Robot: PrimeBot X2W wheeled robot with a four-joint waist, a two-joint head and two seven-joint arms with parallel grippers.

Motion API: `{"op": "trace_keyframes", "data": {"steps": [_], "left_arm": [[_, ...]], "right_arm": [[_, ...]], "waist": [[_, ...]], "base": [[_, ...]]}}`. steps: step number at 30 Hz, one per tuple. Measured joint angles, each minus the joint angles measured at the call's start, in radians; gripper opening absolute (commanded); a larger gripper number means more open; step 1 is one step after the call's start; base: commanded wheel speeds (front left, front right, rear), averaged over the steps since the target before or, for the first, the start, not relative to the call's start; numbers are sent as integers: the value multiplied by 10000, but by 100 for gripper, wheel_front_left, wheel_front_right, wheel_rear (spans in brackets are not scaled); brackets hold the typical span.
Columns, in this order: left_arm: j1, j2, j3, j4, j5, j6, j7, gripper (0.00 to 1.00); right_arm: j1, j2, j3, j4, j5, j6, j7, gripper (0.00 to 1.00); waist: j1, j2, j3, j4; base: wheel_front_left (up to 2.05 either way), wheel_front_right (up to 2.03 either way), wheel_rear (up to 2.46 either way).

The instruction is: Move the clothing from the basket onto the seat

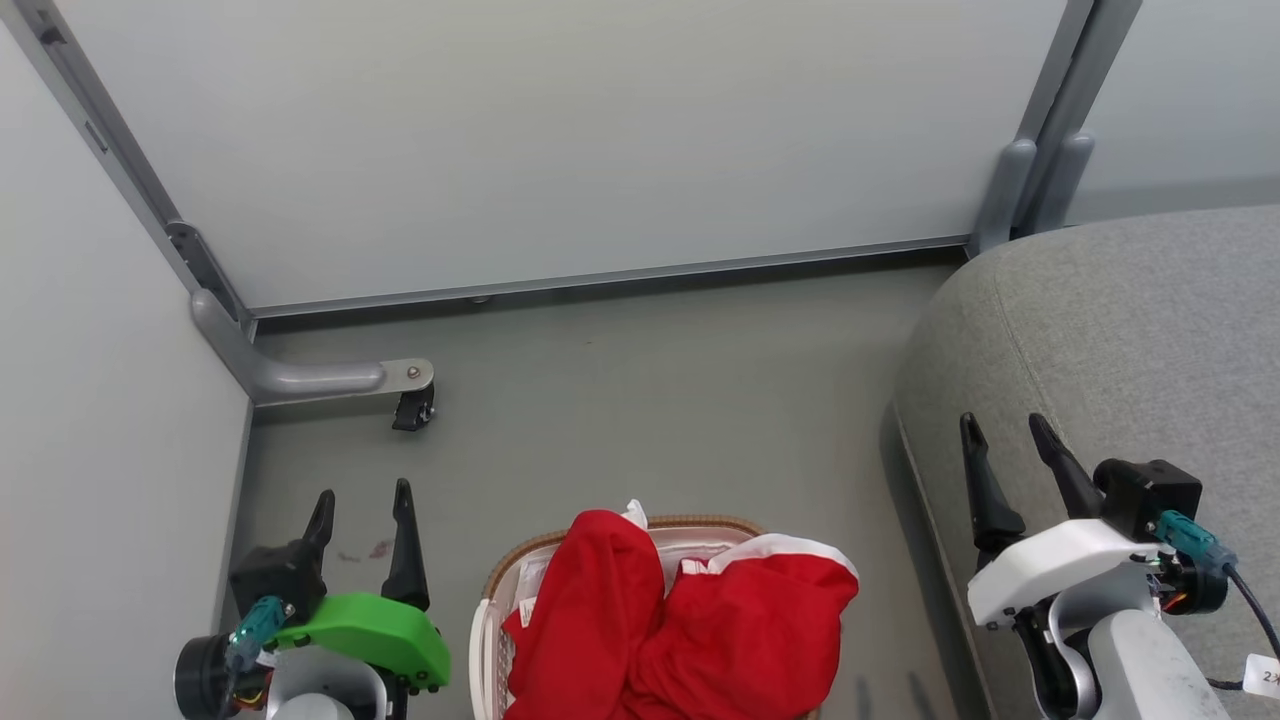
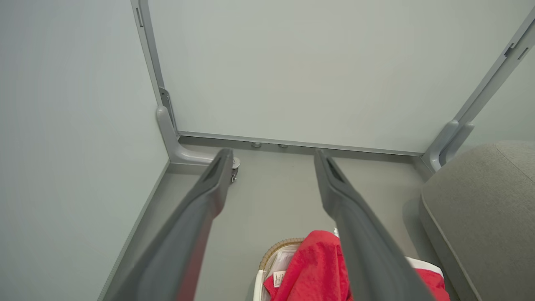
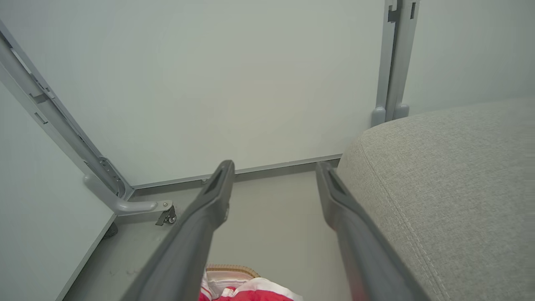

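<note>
- The left gripper [image 1: 363,492], at the lower left of the head view, has its jaws spread wide with nothing between them. It hangs over the grey floor [image 1: 640,400].
- The right gripper [image 1: 1003,422], at the lower right, is likewise released and empty. Its fingers show against the edge of the seat [image 1: 1120,330]; I cannot tell whether they touch it.
- The clothing [image 1: 700,630], red with white trim, is heaped in the basket [image 1: 485,650] at bottom centre, between the two grippers, and spills over the rim on the right.
- The head view gives most of the heap, plus a green cover on the left wrist and a white one on the right.
- The left wrist view shows a white label on the red fabric at the bottom.
- The right wrist view brings the seat's stitched seam close at the lower right, with a sliver of red cloth and woven rim at the bottom edge.
</note>
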Motion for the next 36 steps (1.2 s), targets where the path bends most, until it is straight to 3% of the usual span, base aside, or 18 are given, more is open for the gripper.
{"op": "trace_keyframes", "data": {"steps": [14,19,28,36], "left_arm": [[1,-48,73,-384,1197,180,-311,100],[102,-140,90,-240,1499,171,-405,100],[165,-303,35,150,2092,-111,-571,100],[-753,-462,-198,460,2573,-485,-725,100]], "right_arm": [[-119,2,-213,-451,-915,0,-305,100],[-95,0,-196,6,-1287,0,-399,100],[-233,-4,-27,98,-1988,2,-571,100],[-1074,-8,117,-460,-2610,4,-721,100]], "waist": [[0,0,67,126],[0,0,68,148],[0,0,434,60],[0,0,1438,-105]], "base": [[0,0,0],[0,0,0],[0,0,0],[0,0,0]]}}
